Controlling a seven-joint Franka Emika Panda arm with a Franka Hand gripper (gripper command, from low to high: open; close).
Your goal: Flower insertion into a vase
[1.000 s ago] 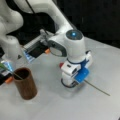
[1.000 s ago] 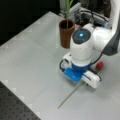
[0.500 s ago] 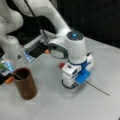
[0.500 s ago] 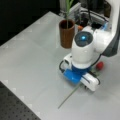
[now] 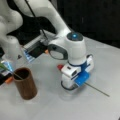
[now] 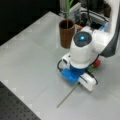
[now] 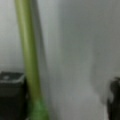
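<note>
Hovering low over the middle of the desk (image 5: 105,57), the gripper (image 5: 68,86) is being held right down at the surface, directly over a flower lying flat there. The flower's thin stem (image 5: 98,90) is sticking out from under the gripper toward a front view's right, and the same stem (image 6: 67,96) is seen trailing toward a front view's bottom left, with the red bloom (image 6: 97,63) peeking out on the opposite side of the arm. In the wrist view the green stem (image 7: 27,57) is running between the two dark fingers (image 7: 11,85), closer to one of them, with desk visible on both sides, so the fingers are being kept apart and nothing is being clamped yet.

The vase (image 5: 25,85) is standing upright well apart from the gripper, toward the desk's far edge (image 6: 67,32), and one green stalk (image 6: 67,10) is already sitting in it.

So roughly: one stem is already being counted as done, while this flower is not yet lifted, carried or inserted.
</note>
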